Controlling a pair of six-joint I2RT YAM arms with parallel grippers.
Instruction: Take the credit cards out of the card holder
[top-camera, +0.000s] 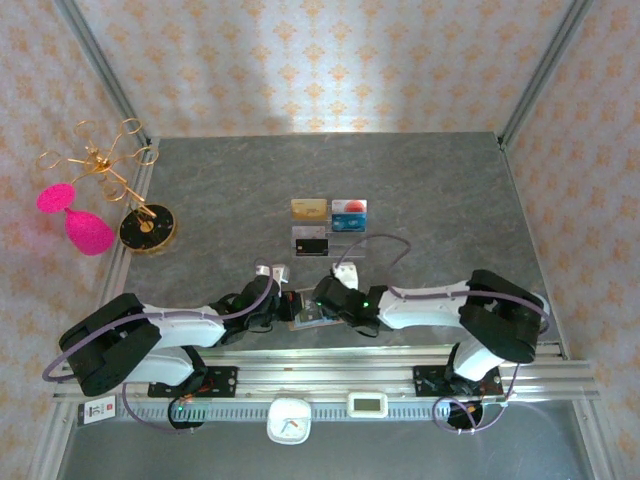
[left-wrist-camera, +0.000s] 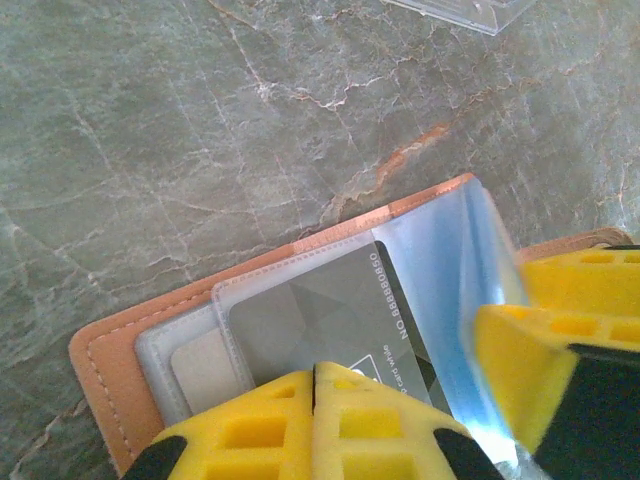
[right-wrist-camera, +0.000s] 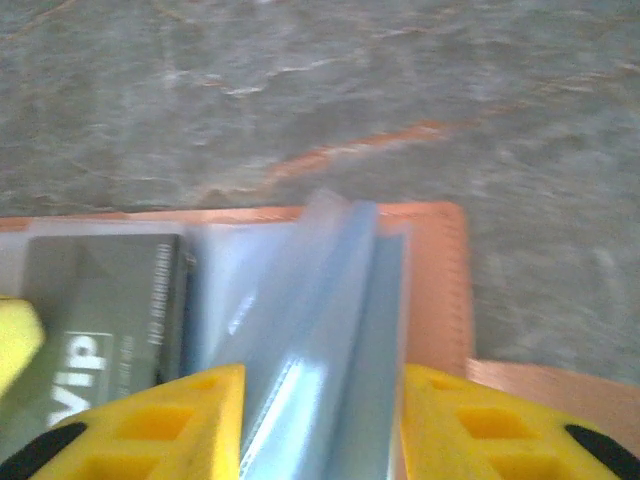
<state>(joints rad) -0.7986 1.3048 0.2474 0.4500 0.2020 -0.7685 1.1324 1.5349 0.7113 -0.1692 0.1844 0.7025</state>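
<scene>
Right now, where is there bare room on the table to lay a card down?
Bare table lies right of the acrylic stand, up to the right edge, and between that stand and the gold-rimmed base. The far strip behind the stand is free. Crowded: the near middle, where the left arm and right arm meet over the card holder.

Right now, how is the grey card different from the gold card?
The grey card is dark grey, while the gold card is yellow-gold. The grey card is tucked in a clear sleeve of the card holder, while the gold card is already out, on the clear stand farther back. Both are small, flat rectangles.
</scene>
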